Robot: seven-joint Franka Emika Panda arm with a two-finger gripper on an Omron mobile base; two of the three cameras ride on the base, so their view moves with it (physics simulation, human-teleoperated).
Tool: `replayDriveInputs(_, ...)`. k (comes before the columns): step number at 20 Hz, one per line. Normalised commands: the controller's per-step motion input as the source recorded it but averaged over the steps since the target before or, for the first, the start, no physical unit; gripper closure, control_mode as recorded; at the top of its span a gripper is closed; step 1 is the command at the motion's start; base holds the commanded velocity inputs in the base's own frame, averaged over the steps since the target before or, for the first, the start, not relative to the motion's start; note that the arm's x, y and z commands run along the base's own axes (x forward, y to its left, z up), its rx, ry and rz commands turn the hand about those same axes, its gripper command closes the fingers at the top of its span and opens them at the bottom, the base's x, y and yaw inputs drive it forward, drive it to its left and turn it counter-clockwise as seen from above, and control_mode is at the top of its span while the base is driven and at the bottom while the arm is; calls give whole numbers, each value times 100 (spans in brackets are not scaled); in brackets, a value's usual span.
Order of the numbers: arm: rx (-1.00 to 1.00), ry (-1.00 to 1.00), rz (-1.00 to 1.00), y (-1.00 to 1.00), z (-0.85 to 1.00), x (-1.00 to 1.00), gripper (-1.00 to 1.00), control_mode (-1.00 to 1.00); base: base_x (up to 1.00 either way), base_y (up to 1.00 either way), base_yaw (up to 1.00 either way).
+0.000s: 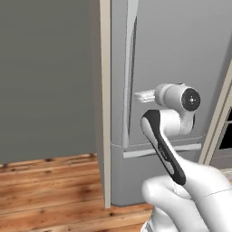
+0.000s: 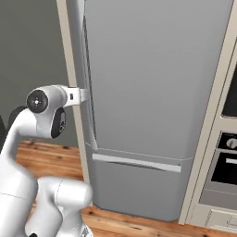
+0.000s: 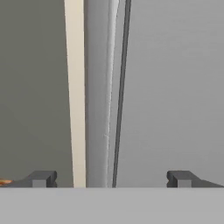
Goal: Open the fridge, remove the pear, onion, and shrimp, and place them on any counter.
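A plain grey wall point(image 1: 45, 77) stood to the left, meeting a floor of warm brown wooden planks point(image 1: 50, 190). A tall cream side panel point(image 1: 105, 104) ran from top to floor. To the right, cream cabinetry point(image 2: 214, 139) held a built-in oven with a dark window point(image 2: 227, 167).

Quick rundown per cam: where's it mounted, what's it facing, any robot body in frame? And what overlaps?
Left base view: behind the arm on its left, facing the closed fridge; the arm rises lower right, reaching toward the handle.
Right base view: behind on the right, same fridge, oven at the right edge; the arm rises lower left.
Hand view: on the hand, looking along the gripper at the handle; fingertips spread wide at the bottom.
Shared: all three show the fridge door and handle.
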Motion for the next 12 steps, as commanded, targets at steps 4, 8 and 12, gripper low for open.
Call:
replayDriveInputs(4,0,2,0,3,29,51,-100,-100,0,0,0)
replayDriveInputs(8,0,8,0,1,0,57,-100,-100,0,0,0)
replayDriveInputs(12,0,-2,0,3,-18,62,-100,-100,0,0,0)
